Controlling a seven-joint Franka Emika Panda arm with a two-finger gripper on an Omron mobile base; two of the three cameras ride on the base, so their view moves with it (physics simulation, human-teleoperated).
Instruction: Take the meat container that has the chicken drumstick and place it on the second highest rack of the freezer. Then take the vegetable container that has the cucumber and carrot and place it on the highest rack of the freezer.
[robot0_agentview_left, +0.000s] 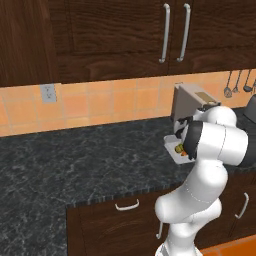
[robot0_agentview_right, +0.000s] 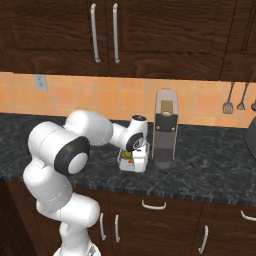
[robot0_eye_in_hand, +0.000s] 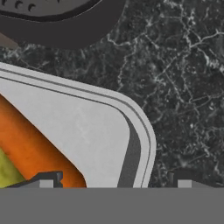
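Room: dark wood kitchen, orange tiled backsplash (robot0_agentview_left: 100, 105) behind a black marbled tabletop (robot0_agentview_left: 75, 155) that turns a corner in the left base view.
Upper cabinets: dark brown, two long silver bar handles (robot0_agentview_left: 175, 32) side by side.
Lower cabinets: dark brown doors and drawers under the tabletop edge, with curved silver pulls; three can be counted in the left base view.
Wall outlet: one grey plate (robot0_agentview_left: 48, 93) on the tiles, well to the left of the arm.
Utensils: hung on the wall at the far right; three show in the left base view (robot0_agentview_left: 237, 84), two in the right base view.
Coffee machine: one, grey and upright (robot0_agentview_right: 164, 129), standing on the tabletop just beside the tray.
Vegetable container: one white shallow tray (robot0_eye_in_hand: 92, 127) flat on the tabletop, in front of the machine's dark base; a rounded corner of it lies under the hand.
Carrot: one, orange (robot0_eye_in_hand: 30, 151), lying inside the tray.
Cucumber: one, yellow-green (robot0_eye_in_hand: 6, 173), in the tray touching the carrot.
Arm: one white arm, bent forward and down over the tray.
Jaws: spread wide, the gripper (robot0_eye_in_hand: 114, 181) low over the tray's corner, one tip above the carrot side, the other outside the rim above the stone; nothing held.
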